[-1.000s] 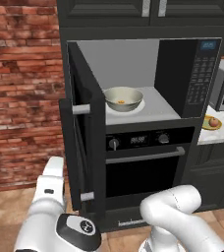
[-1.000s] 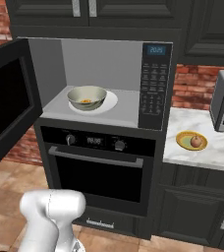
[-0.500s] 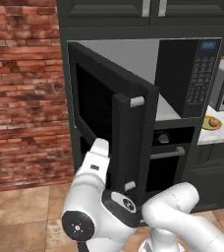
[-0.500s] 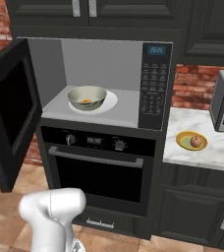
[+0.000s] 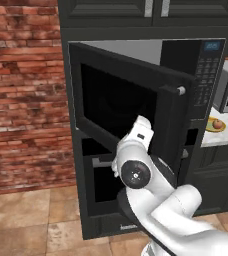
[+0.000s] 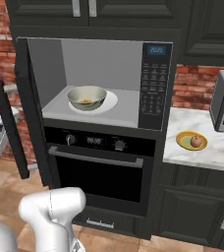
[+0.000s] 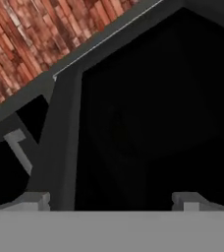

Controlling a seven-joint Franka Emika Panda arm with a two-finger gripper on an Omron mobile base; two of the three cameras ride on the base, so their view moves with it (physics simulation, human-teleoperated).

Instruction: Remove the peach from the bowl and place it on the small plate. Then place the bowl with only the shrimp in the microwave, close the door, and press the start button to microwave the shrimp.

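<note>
My end effector (image 7: 111, 199) is released, fingertips (image 7: 185, 199) spread wide, nothing between them. In the hand view it faces the outer face of the black microwave door (image 7: 148, 113) up close, tips just short of or against the dark glass panel; cannot tell if touching. Red brick wall (image 7: 30, 39) shows past the door's edge there.

In the left base view the door (image 5: 131, 105) stands partly swung, about halfway, black handle (image 5: 179, 90) with grey mounts on its free edge, my white arm (image 5: 136, 165) pressed up near its lower part. In the right base view the door (image 6: 8, 128) is seen edge-on at the left of the cavity.

Pale green round bowl (image 6: 87, 97) sits inside the black built-in microwave (image 6: 101, 83), on its white round turntable (image 6: 109, 101), left of centre. Small orange bit inside the bowl is the shrimp (image 6: 86, 101). Microwave control panel (image 6: 154, 83) is at the right of the cavity. Black oven (image 6: 99, 167) directly below.

Reddish-yellow peach (image 6: 196, 141) sits on the small yellow plate (image 6: 182, 141), on the white marble surface (image 6: 217, 152) right of the microwave, well apart from the bowl.
</note>
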